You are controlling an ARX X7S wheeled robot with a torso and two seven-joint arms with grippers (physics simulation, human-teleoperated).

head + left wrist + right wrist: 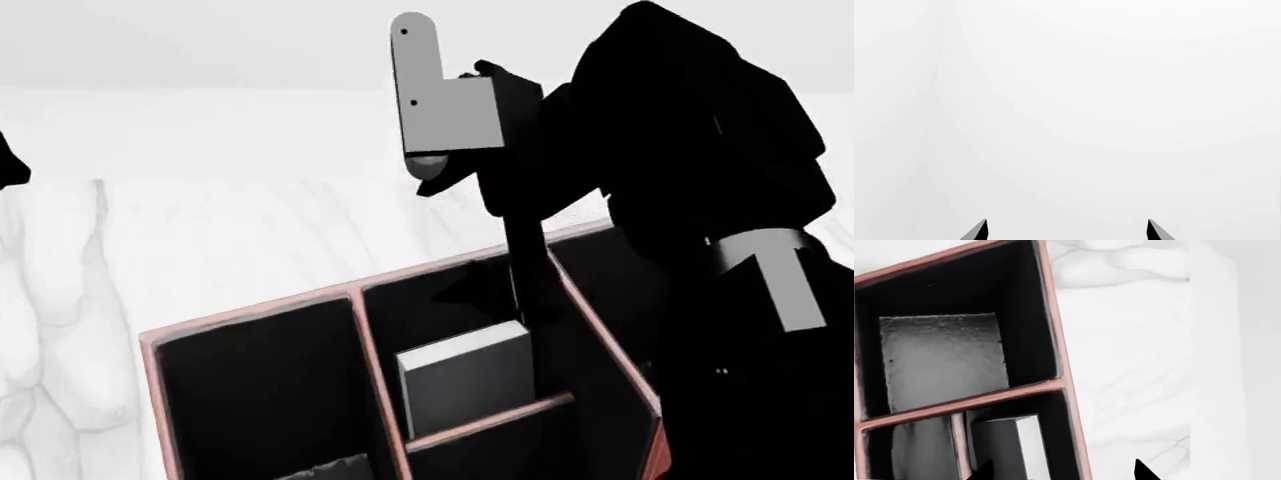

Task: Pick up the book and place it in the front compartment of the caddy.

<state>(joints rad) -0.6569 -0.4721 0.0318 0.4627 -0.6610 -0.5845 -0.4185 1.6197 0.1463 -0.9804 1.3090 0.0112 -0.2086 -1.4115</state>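
The caddy (254, 315) stands close below me, reddish with pink rims and black lining. The book (467, 385) stands tilted inside the front compartment (441, 305), just behind the low pink-rimmed divider (487, 418). One black finger (525, 285) of my right gripper reaches down into that cell beside the book. In the right wrist view the book (1011, 447) shows its white page edges, and my right gripper (1062, 471) is open, its tips wide apart on either side of the book and the caddy's wall (1074, 440), not touching the book. My left gripper (1066, 229) is open and empty over blank white.
The caddy rests on a white marble table (267, 225). A wide undivided cell (260, 390) lies left of the book's cell; it also shows in the right wrist view (941, 360). My right arm (707, 150) fills the upper right. My left arm (8, 160) shows at the left edge.
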